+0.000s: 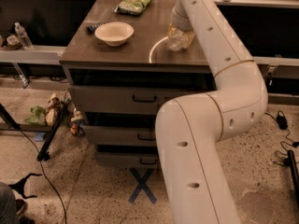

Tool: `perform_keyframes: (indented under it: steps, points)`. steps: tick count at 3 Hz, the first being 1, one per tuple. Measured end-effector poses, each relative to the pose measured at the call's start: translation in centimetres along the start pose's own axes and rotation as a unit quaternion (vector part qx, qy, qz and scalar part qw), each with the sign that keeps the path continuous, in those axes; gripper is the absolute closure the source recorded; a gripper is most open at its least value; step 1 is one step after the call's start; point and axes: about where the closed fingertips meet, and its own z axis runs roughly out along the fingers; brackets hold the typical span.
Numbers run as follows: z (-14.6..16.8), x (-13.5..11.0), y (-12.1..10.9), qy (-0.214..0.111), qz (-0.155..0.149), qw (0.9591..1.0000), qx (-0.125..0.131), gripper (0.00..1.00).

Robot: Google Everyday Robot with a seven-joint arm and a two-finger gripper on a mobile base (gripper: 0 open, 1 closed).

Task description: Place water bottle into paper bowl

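On the far left, a small capped bottle (pixel 21 34) stands on a low ledge, off the counter (pixel 121 55). On the counter's left half I see the paper bowl (pixel 114 32) sitting upright, and only its bare cream inside shows. A dark flat wrapper (pixel 92 28) touches the bowl's left rim, and a green snack bag (pixel 134 3) lies behind it near the back edge.

The water bottle (pixel 180 34) is on the right half of the counter, well apart from the bowl. It is on its side, its wide base toward the camera. I cannot tell whether the base touches the counter top.

My gripper (pixel 180 14) is at the bottle's far end, mostly hidden behind my white arm (pixel 219 125). I cannot tell whether it is open or closed. The arm crosses the right side of the view.
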Motion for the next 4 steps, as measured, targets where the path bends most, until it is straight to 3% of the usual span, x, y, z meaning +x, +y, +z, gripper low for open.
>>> perform_keyframes:
  steps: [1,2,3,4]
  points:
    - [-4.7,0.3,0.2,-0.018,-0.001,0.9980,0.060,1.00]
    - [-10.6,-1.0,-1.1,-0.055,0.010,0.9879,0.144,1.00]
    - [-13.1,-3.6,-4.4,-0.111,0.011,0.9690,0.220,1.00]
    - [-12.7,-3.5,-4.8,-0.109,0.012,0.9684,0.224,1.00]
